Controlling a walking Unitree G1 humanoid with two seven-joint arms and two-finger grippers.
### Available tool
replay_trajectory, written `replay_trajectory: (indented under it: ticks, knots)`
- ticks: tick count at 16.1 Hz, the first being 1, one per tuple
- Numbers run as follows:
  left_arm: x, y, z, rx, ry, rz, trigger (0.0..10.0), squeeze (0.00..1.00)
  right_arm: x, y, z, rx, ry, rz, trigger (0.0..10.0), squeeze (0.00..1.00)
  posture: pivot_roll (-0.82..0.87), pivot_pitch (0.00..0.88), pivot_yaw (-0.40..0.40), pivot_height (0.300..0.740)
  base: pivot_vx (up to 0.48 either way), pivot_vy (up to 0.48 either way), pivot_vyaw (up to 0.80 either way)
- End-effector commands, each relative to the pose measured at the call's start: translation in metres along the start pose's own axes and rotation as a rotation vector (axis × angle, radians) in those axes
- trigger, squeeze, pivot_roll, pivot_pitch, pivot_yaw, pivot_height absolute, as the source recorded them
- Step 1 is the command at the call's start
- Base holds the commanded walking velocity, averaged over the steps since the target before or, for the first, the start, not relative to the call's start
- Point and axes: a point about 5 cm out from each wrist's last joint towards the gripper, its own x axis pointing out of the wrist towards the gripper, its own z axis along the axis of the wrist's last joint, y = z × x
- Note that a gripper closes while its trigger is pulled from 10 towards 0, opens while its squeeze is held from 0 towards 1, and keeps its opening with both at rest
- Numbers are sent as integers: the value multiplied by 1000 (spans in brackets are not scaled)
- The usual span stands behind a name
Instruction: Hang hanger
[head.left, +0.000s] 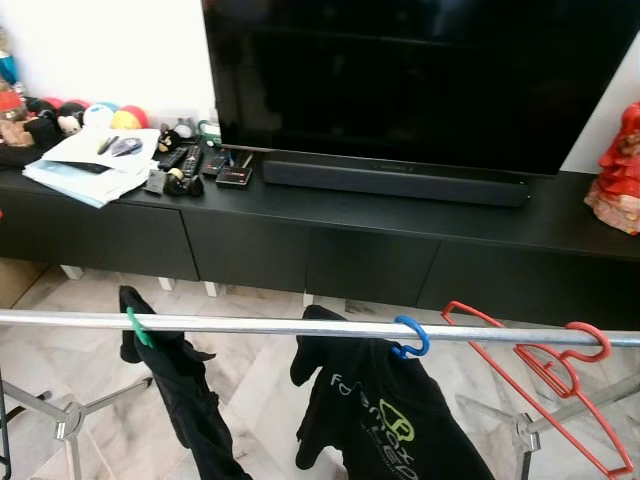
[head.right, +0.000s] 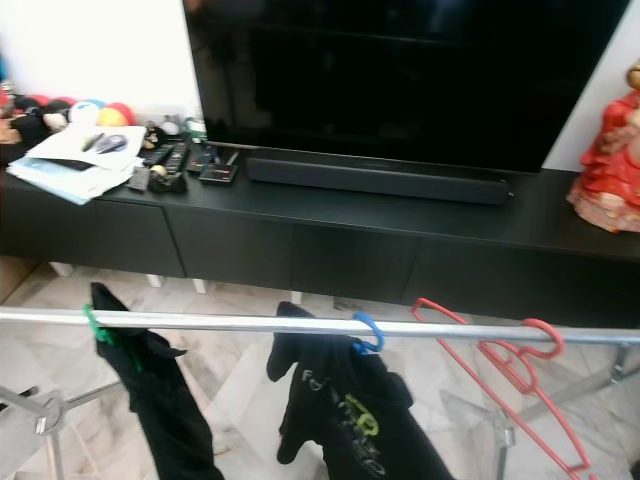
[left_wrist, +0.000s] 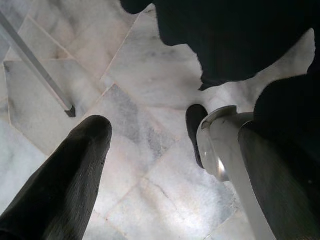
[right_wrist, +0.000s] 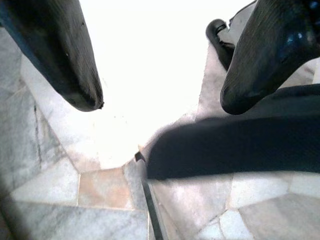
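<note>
Long matte-black fingers w/ rounded tips, fine ribbed texture; glossy sheen on one; silver metal limb.

before me a long, low black cabinet stands against a white wall, bearing a large dark flat television with a black soundbar just in front. white papers, remotes and soft toys clutter its left end. a red figurine stands at its right. below is a pale marble tiled floor.
</note>
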Motion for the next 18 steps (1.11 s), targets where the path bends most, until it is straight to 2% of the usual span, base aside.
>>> replay_trajectory:
  ticks: [1, 2, 3, 4, 5, 6, 8, 9, 11, 12, 13, 16, 18]
  knots:
    - [-1, 0, -4, 15, 10, -3, 10000, 0, -1, 1, -6, 12, 25, -3, 10000, 0, -72, 67, -43, 721, 0, 0, 0]
    - [-2, 1, -5, 16, 16, -1, 10000, 0, 0, -3, 1, 32, -7, -34, 10000, 0, -72, 66, -43, 721, 0, 0, 0]
    - [-3, 1, -8, 17, 29, -2, 10000, 0, -5, -1, 26, 55, -155, -78, 10000, 0, -85, 63, -38, 721, 0, 0, 0]
    - [-3, 1, -8, 17, 29, -2, 10000, 0, -5, -1, 26, 55, -155, -78, 10000, 0, -85, 63, -38, 721, 0, 0, 0]
    - [-3, -1, -12, 22, 45, -8, 10000, 0, -28, 9, 66, 49, -412, -96, 10000, 0, -87, 57, -35, 721, 0, 0, 0]
    - [-3, -1, -12, 28, 46, -9, 10000, 0, -45, 17, 84, 8, -562, -89, 10000, 0, -91, 54, -35, 721, 0, 0, 0]
    - [-3, 0, -11, 31, 43, -3, 10000, 0, -68, 30, 109, -57, -755, -51, 10000, 0, -92, 49, -32, 721, 0, 0, 0]
    - [-3, 4, -10, 38, 42, 15, 10000, 0, -81, 36, 126, -29, -843, -9, 10000, 0, -92, 48, -33, 721, 0, 0, 0]
    - [-3, 9, -10, 36, 45, 37, 10000, 0, -91, 48, 134, -28, -873, 98, 10000, 0, -89, 46, -34, 721, 0, 0, 0]
    - [-4, 10, -12, 34, 49, 41, 10000, 0, -102, 61, 133, -65, -865, 225, 10000, 0, -92, 45, -36, 721, 0, 0, 0]
    - [-4, 10, -12, 34, 50, 41, 10000, 0, -104, 62, 133, -68, -869, 236, 10000, 0, -92, 46, -36, 721, 0, 0, 0]
    - [-5, 9, -13, 29, 45, 41, 10000, 0, -123, 44, 137, -66, -905, 260, 10000, 0, -100, 62, -44, 721, 0, 0, 0]
    - [-5, 8, -13, 29, 44, 39, 10000, 0, -123, 40, 134, -83, -838, 325, 10000, 0, -105, 67, -43, 721, 0, 0, 0]
